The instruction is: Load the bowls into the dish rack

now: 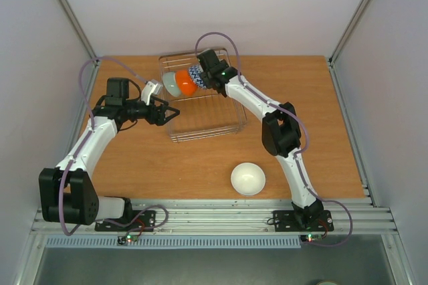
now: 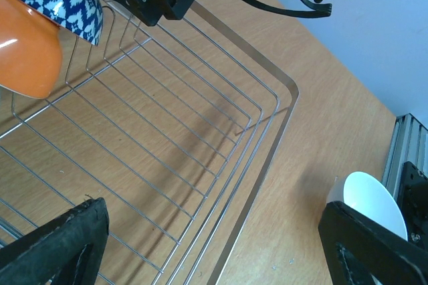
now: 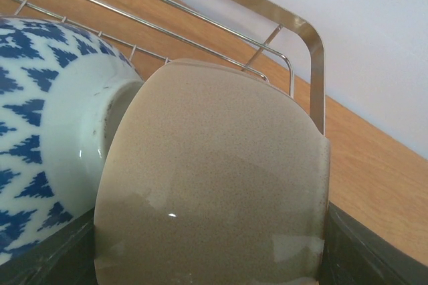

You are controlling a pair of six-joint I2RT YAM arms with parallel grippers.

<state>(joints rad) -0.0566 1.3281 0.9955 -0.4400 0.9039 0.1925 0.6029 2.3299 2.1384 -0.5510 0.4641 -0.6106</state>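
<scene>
My right pincer [image 1: 207, 79] grips the cream bowl [image 3: 214, 164] inside the rack [image 1: 204, 136], beside the zigzag bowl [image 3: 40, 131]; left pincer [image 1: 168, 112] hangs open. Next I should release, then fetch the white bowl [image 1: 248, 179] off the desk [image 1: 167, 171].

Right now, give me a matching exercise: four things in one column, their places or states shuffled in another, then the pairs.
1 white bowl
2 orange bowl
3 cream bowl
4 left fingers

A between the right fingers
B in the dish rack, beside the patterned bowl
C open and empty, by the rack
D on the table, outside the rack

Pairs: 1-D, 2-B, 3-A, 4-C
</scene>
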